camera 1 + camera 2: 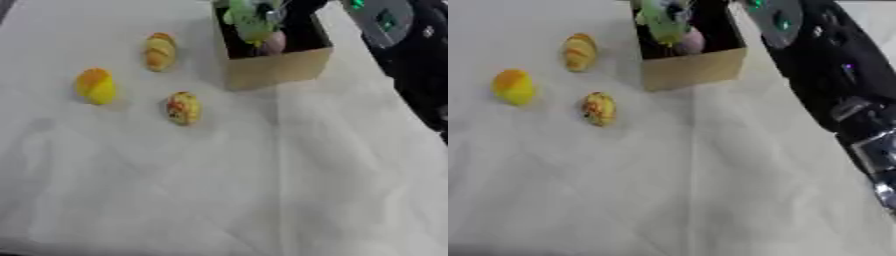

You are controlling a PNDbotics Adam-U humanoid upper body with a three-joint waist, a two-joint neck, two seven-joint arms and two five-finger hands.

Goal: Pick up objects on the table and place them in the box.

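The right arm (833, 75) comes in from the upper right and reaches over the box (693, 67). Its hand is over the top of the box, cut by the upper edge and blurred, so I cannot tell whether the fingers are wide, narrow or holding anything. The left hand shows in neither view.

The box is brown cardboard with a dark inside and stands at the far middle of the table (289, 190), which is covered by a pale, wrinkled cloth. At the right hand, over the box, is a green thing (249, 22), perhaps leafy, and inside the box lies a pinkish round thing (273, 45) against the box's near wall.

3 small things lie on the cloth to the left of the box, all well apart from one another. Left of the box is an oval striped in yellow and orange (160, 51). Farther left of the box and a little nearer the camera is a yellow lump with an orange top (94, 86). In front of the box's left corner lies a speckled yellow and red oval (184, 108).
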